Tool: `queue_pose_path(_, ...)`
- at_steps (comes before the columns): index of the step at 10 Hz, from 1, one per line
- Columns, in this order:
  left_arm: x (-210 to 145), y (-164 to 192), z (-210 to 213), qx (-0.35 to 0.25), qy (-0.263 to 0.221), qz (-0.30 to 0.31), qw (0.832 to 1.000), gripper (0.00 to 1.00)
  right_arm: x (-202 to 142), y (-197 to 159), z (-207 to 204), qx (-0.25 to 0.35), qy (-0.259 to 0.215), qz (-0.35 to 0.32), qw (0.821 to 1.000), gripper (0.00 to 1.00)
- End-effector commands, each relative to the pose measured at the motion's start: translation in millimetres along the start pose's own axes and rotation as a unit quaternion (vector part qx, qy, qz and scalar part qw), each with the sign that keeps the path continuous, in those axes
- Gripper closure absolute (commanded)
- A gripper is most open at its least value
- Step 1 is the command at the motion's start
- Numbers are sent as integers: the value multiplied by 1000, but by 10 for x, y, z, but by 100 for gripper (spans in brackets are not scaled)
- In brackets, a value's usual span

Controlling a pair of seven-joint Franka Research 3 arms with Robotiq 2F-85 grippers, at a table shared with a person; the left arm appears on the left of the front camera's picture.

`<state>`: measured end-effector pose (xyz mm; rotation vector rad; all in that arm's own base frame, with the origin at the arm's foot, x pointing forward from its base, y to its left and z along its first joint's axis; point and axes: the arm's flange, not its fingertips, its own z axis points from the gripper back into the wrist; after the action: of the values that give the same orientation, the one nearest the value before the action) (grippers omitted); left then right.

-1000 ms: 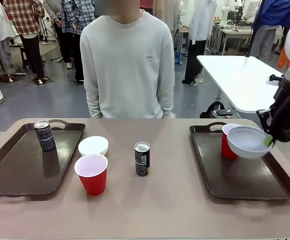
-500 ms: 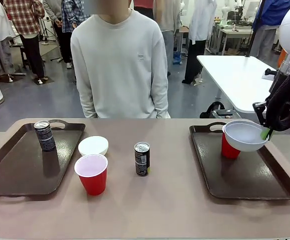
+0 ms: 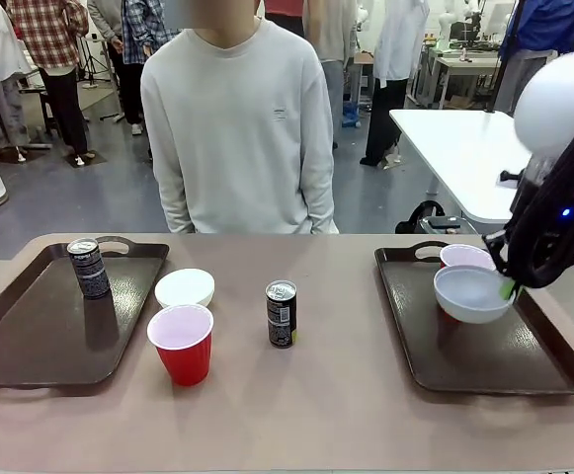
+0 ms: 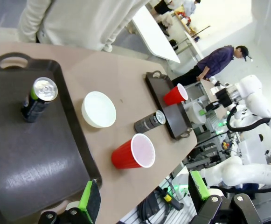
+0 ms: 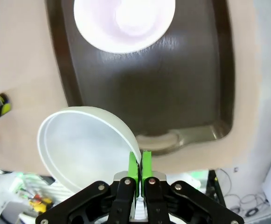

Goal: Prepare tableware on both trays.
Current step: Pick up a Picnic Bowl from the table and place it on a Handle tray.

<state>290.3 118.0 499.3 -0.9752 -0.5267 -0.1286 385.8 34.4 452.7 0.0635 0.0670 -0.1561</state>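
Observation:
My right gripper (image 3: 508,288) (image 5: 139,171) is shut on the rim of a white bowl (image 3: 472,293) (image 5: 81,142), which hangs low over the right tray (image 3: 484,351) (image 5: 191,79). Just behind the bowl, a red cup (image 3: 466,257) (image 5: 124,21) stands upright on that tray. The left tray (image 3: 40,326) (image 4: 32,158) carries one black can (image 3: 89,268) (image 4: 38,98). On the bare table between the trays stand a second white bowl (image 3: 185,287) (image 4: 98,109), a second red cup (image 3: 181,343) (image 4: 133,151) and a second can (image 3: 281,313) (image 4: 150,122). My left gripper (image 4: 142,196) is open, held clear of the left tray.
A person in a pale sweatshirt (image 3: 237,118) stands at the far side of the table, hands down behind its edge. A white table (image 3: 474,153) stands behind on the right. Tabletop lies open in front of the trays.
My right gripper rose, then came down and a little left with the bowl, now lower over the right tray in front of the red cup. The person shifted slightly left.

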Motion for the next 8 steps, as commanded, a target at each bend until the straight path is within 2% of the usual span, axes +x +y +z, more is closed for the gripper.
queue_pose_path(1, 5, 0, -4, -5, -3, -4, 1000, 0, 153, 14, -306, -9, -14, 19, 1000, 96)
queue_pose_path(4, 5, 0, -4, -5, -3, -4, 1000, 0, 274, 18, -741, -11, -10, 32, 999, 96)
queue_pose_path(6, 5, 0, -4, -5, -3, -4, 1000, 0, 310, 15, -859, -14, -2, 27, 1000, 96)
queue_pose_path(7, 5, 0, -4, -5, -3, -4, 1000, 0, 265, 15, -841, -12, 0, 31, 999, 43)
queue_pose_path(8, 5, 0, -4, -5, -3, -4, 1000, 0, 180, 43, -778, -11, -4, 34, 999, 37)
